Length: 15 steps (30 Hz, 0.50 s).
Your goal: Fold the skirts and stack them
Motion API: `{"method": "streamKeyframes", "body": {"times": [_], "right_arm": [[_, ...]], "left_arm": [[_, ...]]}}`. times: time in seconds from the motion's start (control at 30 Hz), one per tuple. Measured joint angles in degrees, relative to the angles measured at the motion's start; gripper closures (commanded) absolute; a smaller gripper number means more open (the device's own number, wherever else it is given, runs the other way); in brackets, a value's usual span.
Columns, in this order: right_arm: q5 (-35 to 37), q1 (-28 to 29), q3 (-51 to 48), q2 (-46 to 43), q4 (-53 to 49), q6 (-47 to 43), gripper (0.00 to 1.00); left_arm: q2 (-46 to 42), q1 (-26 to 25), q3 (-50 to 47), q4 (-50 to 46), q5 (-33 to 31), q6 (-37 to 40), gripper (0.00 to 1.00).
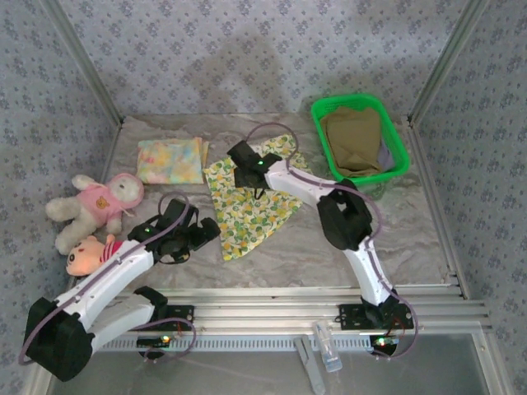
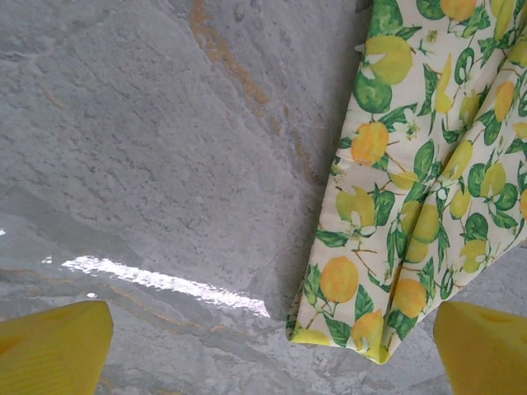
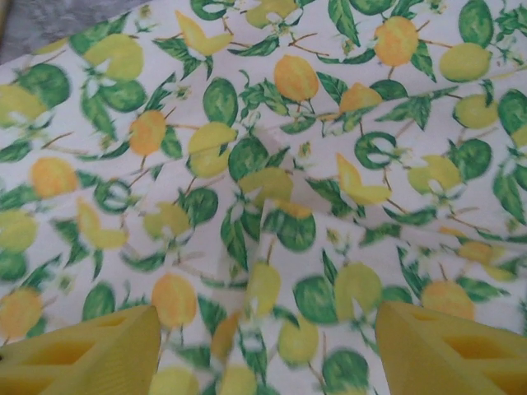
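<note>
Two skirts are lying on the worktop: the lemon skirt spreading unfolded at centre, the pastel skirt folded at upper left. The olive skirt is waiting in the basket, upper right. Folding the lemon one is seemingly starting. The right fingers are standing apart over it, gripping nothing. The left fingers are gaping beside its lower-left corner, probably needing to pinch it. Bare worktop is lying left of that edge.

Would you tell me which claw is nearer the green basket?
Right. The right claw is over the lemon skirt, left of the basket; the left claw is farther, at the skirt's edge.
</note>
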Motion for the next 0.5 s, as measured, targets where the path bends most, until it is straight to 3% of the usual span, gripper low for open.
{"method": "streamKeyframes", "body": {"times": [0.27,0.5], "right_arm": [[5.4,0.7,9.0,9.4,-5.6,1.2,0.51],[6.9,1.2,10.7,11.6,-7.3,1.4,0.93]], "left_arm": [[-2.0,2.9,-1.0,-1.7,0.9,0.9,0.0],[-1.9,5.1,-2.4,-1.7,2.5,1.7,0.0]]}}
